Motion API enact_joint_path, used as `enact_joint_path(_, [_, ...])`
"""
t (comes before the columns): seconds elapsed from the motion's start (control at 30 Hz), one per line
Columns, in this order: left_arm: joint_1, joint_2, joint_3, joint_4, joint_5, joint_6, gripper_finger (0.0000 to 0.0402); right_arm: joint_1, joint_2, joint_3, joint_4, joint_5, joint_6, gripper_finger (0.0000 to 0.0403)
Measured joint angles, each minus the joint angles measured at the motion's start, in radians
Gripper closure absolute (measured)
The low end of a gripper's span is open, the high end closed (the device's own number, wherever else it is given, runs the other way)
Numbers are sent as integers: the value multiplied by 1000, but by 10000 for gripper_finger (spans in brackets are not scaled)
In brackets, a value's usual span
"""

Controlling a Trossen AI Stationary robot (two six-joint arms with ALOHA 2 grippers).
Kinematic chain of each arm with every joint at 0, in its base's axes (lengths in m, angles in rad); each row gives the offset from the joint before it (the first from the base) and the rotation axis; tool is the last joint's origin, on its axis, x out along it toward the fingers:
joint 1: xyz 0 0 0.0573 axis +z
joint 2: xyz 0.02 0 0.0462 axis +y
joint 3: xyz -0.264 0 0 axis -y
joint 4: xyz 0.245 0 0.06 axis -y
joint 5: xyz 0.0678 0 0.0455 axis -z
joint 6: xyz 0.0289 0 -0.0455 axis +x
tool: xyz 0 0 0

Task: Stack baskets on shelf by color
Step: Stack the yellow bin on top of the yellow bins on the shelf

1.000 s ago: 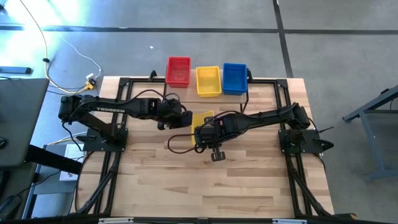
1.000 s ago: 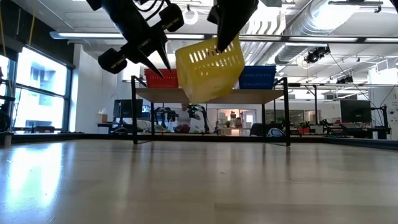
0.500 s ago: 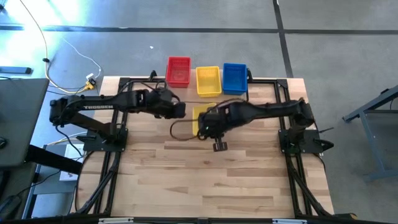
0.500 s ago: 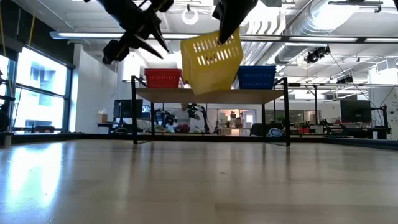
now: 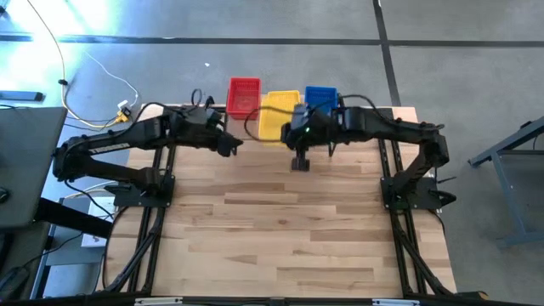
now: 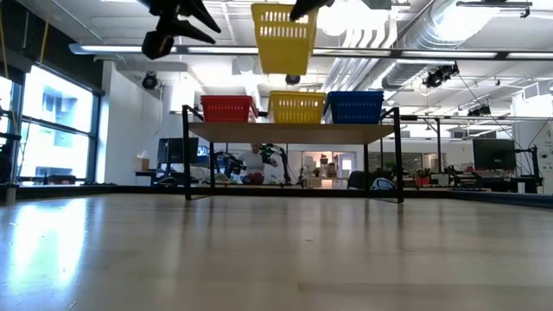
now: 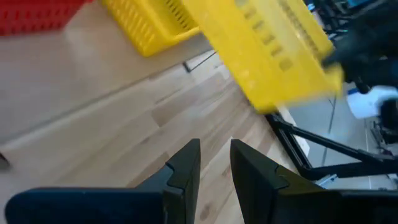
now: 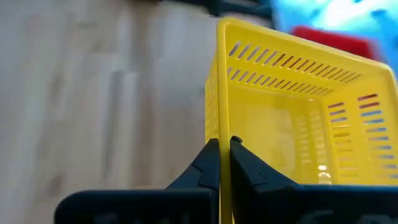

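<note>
A yellow basket hangs in the air above the shelf, over another yellow basket. The right hand grips its wall. The left hand is near, partly open and empty.

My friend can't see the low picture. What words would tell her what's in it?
A yellow basket hangs in the air, held from above by the right gripper, over the shelf. On the shelf sit red, yellow and blue baskets in a row.

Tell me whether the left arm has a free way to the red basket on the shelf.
Probably yes. The left claw holds nothing and hangs beside the red basket; the right claw carries its yellow basket over the middle stack, off that path.
</note>
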Motion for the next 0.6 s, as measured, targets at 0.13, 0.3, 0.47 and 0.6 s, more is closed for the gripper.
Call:
enact_joint_path(0.13, [25,-35,0,0,39,70,322,-45,-20,0,49,79,-83,403])
enact_joint_path(0.3, [45,-65,0,0,58,170,322,-94,-21,0,94,117,-230,403])
enact_joint_path(0.47, [50,-66,0,0,59,244,322,-141,-17,0,113,88,-295,403])
enact_joint_path(0.6, [50,-66,0,0,77,274,322,-183,-17,0,108,5,-328,403])
